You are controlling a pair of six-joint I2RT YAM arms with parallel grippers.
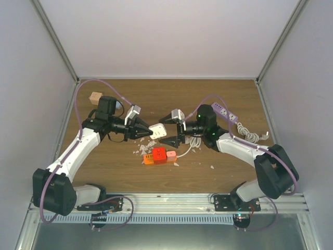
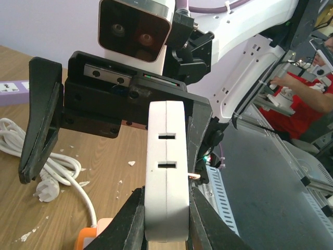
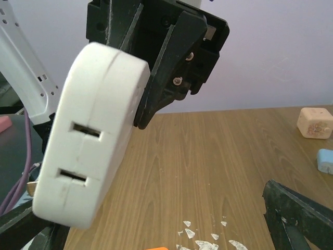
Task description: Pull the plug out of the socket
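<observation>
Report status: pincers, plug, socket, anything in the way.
Left pincer shut on plug, held clear of socket. Right pincer open, straddling plug, no grip. White chips beside socket, nothing blocking.

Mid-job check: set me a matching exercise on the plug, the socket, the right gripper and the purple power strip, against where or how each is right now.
Things:
1. plug
2. socket
3. right gripper
4. purple power strip

Place or state:
A. open, facing the left gripper
B. on the right side of the table, beside a coiled white cord
C. clamped in the left gripper, up off the table
D. lying on the table among white scraps

Pairs: 1-C, 2-D, 3-A, 4-B
</observation>
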